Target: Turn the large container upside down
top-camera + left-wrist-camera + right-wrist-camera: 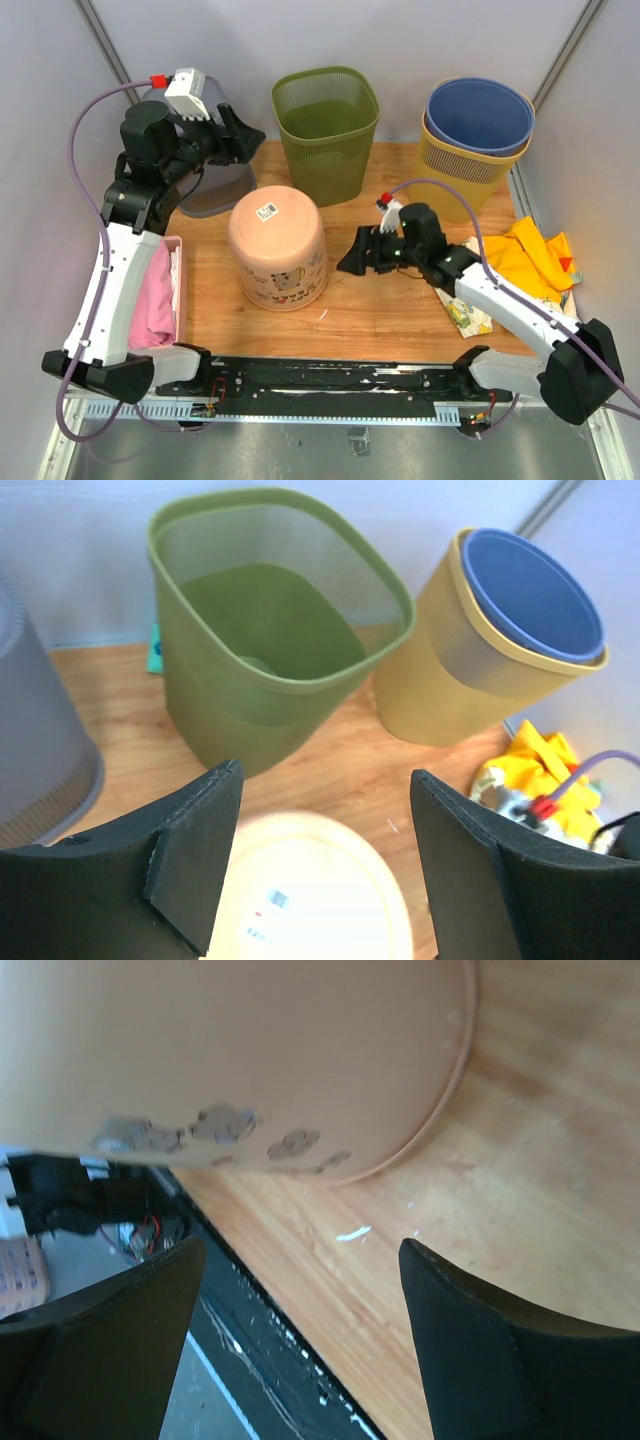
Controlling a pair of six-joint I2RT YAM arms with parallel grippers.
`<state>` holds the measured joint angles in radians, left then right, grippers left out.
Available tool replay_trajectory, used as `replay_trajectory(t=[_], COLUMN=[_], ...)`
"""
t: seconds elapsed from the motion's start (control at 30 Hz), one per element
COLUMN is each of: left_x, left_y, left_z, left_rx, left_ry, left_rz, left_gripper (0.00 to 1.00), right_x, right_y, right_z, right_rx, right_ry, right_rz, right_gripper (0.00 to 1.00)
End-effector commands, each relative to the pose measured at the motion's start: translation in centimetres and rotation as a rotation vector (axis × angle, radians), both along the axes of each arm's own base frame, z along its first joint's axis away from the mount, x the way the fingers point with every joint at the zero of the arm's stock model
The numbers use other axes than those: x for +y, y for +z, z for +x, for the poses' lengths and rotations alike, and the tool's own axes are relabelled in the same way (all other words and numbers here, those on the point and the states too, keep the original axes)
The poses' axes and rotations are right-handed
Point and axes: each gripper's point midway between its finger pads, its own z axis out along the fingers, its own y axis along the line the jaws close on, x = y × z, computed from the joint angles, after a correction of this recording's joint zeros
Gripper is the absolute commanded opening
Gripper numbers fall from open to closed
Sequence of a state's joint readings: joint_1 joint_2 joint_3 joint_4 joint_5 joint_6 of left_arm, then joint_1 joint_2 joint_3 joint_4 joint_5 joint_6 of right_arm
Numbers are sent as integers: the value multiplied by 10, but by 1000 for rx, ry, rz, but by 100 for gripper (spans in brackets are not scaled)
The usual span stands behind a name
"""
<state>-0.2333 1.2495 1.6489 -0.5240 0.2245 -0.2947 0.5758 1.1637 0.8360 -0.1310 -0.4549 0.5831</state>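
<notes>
The large peach-pink container (277,245) stands upside down in the middle of the wooden table, its base with a barcode sticker facing up. It also shows in the left wrist view (305,900) and the right wrist view (230,1060). My left gripper (245,135) is open and empty, raised above and behind the container; in its own view the gripper (325,780) looks down on the base. My right gripper (350,262) is open and empty, low beside the container's right side, not touching it; in its own view the gripper (300,1250) frames the container's rim on the table.
A green mesh bin (327,130) stands at the back centre. A yellow bin (465,175) with a blue bin (480,115) nested in it is at the back right. A grey bin (215,185) sits behind the left arm. Pink cloth (155,295) lies left, yellow cloth (525,255) right.
</notes>
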Motion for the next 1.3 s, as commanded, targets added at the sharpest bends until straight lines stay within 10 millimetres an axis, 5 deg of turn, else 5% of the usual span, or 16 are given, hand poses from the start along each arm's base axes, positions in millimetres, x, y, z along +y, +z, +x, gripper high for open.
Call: replay_trajectory(t=[0.0,0.2,0.37,0.5,0.63,0.77,0.93,1.1,1.27], left_x=[-32,-67,-68,-63,-69,-88,-117,-144,-171], left_y=[2,-7,-6,4,15,13,6,-21,-72], left_z=[-29,-50,-50,-43,-22,18,74,123,134], left_rx=[36,78,75,40,8,-9,-57,-89,-30], left_ry=[-129,-226,-209,-174,-165,-189,-244,-305,-449], left_rz=[-35,-60,-60,-38,-4,51,140,227,264], left_gripper=[73,72,72,73,75,75,76,77,78], right_x=[32,97,159,165,107,6,-105,-145,-149], right_y=[-6,-9,2,8,2,-10,-2,27,48], right_z=[-16,25,49,50,46,44,25,8,5], right_rx=[-48,-49,-13,1,-11,4,-22,-57,-94], right_ry=[68,88,160,195,108,-84,-344,-457,-469], right_rz=[21,53,131,130,27,-80,-171,-200,-199], right_gripper=[80,80,79,78,78,79,81,81,81])
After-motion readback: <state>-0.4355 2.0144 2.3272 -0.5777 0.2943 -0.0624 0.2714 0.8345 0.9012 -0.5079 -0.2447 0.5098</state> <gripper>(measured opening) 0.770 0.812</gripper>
